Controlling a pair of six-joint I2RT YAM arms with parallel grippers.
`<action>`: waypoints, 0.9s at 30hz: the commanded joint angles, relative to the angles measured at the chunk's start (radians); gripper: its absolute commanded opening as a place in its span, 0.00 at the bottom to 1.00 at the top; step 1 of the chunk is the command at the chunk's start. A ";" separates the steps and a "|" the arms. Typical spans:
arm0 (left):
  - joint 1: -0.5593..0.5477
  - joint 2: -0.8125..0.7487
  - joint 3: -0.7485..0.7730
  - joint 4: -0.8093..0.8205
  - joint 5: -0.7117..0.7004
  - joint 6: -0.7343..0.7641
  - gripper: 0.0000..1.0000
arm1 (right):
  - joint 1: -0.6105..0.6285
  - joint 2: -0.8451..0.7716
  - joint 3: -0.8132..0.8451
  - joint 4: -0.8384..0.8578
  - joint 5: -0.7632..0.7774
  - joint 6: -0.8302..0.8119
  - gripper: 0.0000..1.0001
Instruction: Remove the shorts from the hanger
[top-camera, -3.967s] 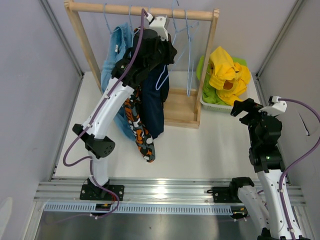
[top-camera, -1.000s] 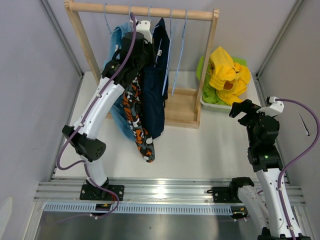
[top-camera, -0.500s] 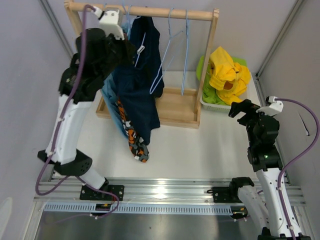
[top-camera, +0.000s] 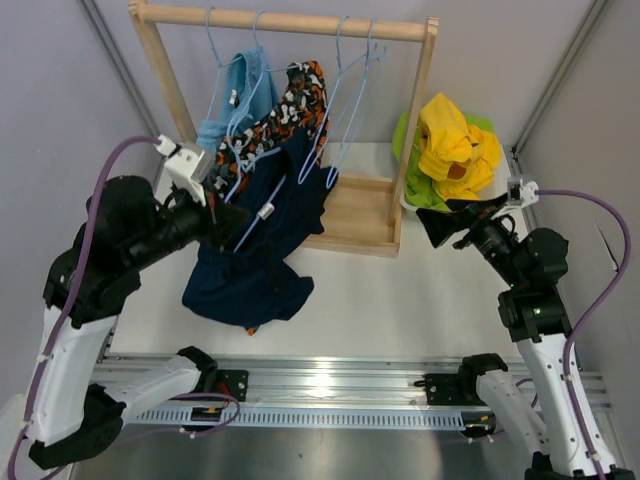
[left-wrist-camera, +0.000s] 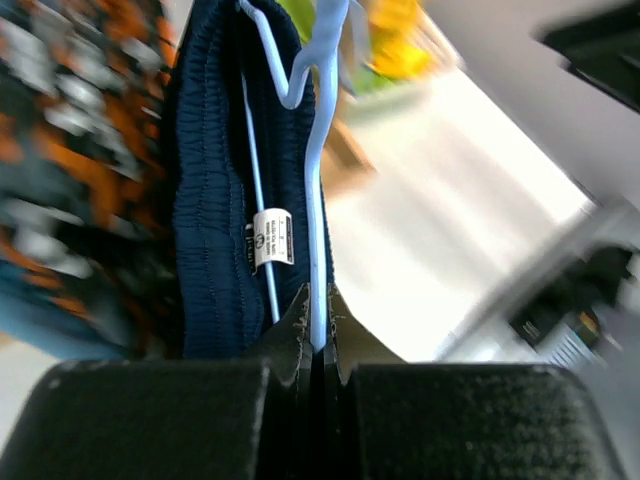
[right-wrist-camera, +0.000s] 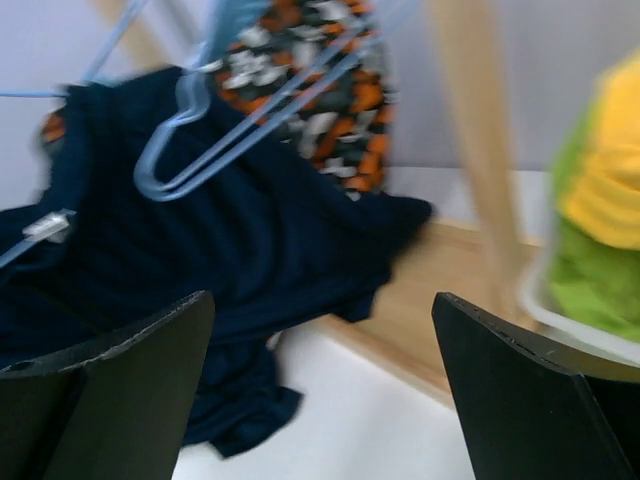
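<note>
White tag (left-wrist-camera: 272, 238) on the navy shorts (left-wrist-camera: 205, 200) waistband: print unreadable. Left gripper (left-wrist-camera: 318, 300), at 9 o'clock: clamped tight on the light blue hanger (left-wrist-camera: 317, 200) wire carrying the navy shorts. Right gripper (top-camera: 432, 228), at 3 o'clock: jaws spread wide, holding nothing. White basket (top-camera: 412, 210), at 2 o'clock: contains yellow shorts (top-camera: 450, 140) and lime green shorts (top-camera: 420, 190).

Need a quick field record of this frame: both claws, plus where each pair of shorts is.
left claw: shut on the wire of a light blue hanger
right claw: open, empty, facing the rack
navy shorts: on that hanger, out in front of the rack
camouflage shorts: hanging at the rack
light blue shorts: hanging at the rack, left end
yellow shorts: heaped right of the rack
lime green shorts: under the yellow pair
</note>
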 joint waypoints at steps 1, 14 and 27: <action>0.001 -0.079 -0.045 0.021 0.242 -0.051 0.00 | 0.111 0.029 0.085 0.019 -0.167 -0.017 1.00; -0.076 -0.211 -0.066 0.063 0.471 -0.175 0.00 | 0.682 0.176 0.221 -0.100 0.277 -0.200 0.99; -0.104 -0.257 -0.057 0.120 0.594 -0.241 0.00 | 0.736 0.127 0.218 -0.089 0.378 -0.189 0.99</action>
